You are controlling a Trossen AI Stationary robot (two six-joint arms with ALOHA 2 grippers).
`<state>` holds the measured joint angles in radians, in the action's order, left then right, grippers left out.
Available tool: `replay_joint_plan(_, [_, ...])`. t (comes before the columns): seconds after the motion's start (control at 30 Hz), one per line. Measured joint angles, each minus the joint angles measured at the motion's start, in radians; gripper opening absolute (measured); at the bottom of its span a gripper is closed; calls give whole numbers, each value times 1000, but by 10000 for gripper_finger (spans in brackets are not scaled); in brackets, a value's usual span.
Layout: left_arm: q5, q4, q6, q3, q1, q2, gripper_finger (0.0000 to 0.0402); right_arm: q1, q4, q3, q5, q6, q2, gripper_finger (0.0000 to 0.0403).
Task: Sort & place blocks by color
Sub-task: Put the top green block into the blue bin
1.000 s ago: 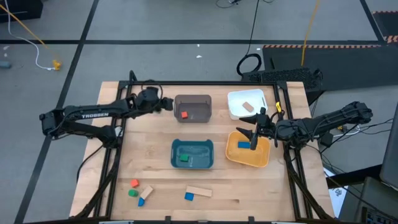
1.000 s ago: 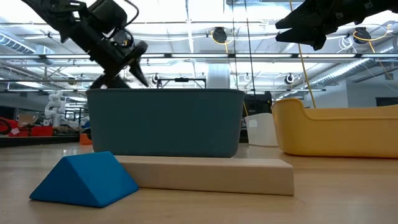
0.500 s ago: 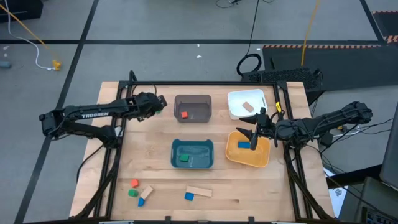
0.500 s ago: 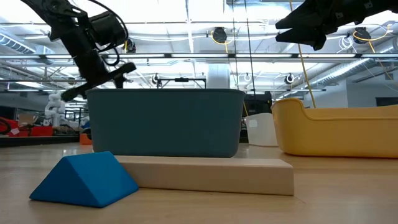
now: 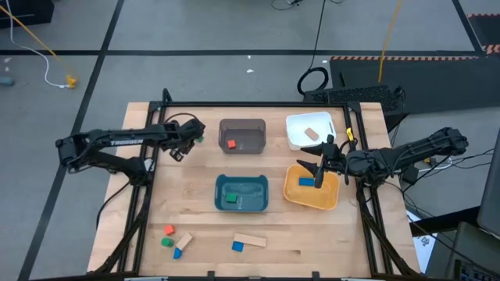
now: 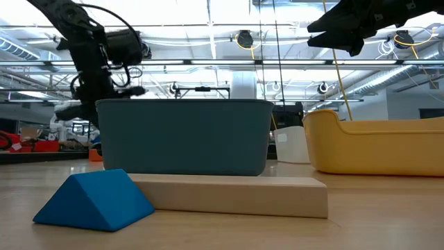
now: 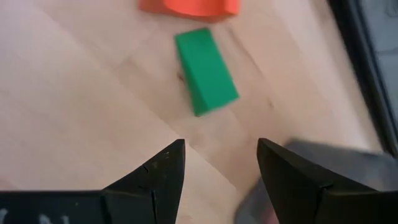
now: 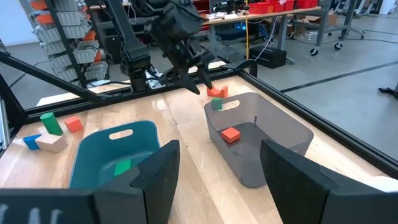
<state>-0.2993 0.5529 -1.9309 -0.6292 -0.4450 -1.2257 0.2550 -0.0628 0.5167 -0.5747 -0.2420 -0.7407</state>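
I have the left gripper (image 5: 176, 154) at the upper left of the counter (image 5: 187, 218) in the high view, just left of the grey tray (image 5: 243, 136), fingers spread apart with nothing between them. Through its wrist camera I see a green block (image 7: 205, 71) lying flat on the wood, a short bar whose long axis runs from the upper left toward the lower right of that frame, ahead of the open fingers. Just past its far end sits an orange block (image 7: 189, 6), cut off by the top edge.

The right gripper (image 5: 316, 169) hangs over the yellow tray (image 5: 310, 193) at centre right, fingers apart and empty. A blue block (image 5: 306, 182) lies in that tray beneath it.

A red block (image 5: 231, 144) sits in the grey tray, a green one (image 5: 231, 198) in the teal tray (image 5: 242, 193) at the centre, and a plain wood block (image 5: 312, 133) lies tilted in the white tray (image 5: 308, 129) at upper right.

Along the lower edge, at lower left, lie a red piece (image 5: 168, 229), a green piece (image 5: 166, 243) and a plain bar (image 5: 184, 241) angled from upper right to lower left with a blue piece (image 5: 177, 253) at its lower end. Lower centre holds a blue wedge (image 5: 237, 247) touching a long plain bar (image 5: 251, 240) whose axis runs almost left to right.
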Motion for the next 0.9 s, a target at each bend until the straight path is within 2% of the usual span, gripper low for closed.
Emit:
replay_joint_plan(0.53, [13, -73, -47, 0, -98, -127, 208, 0, -1, 0, 0, 0, 0, 215])
replay_joint_plan(0.9, [52, -158, -48, 0, -154, -164, 314, 0, 0, 0, 0, 0, 0, 215])
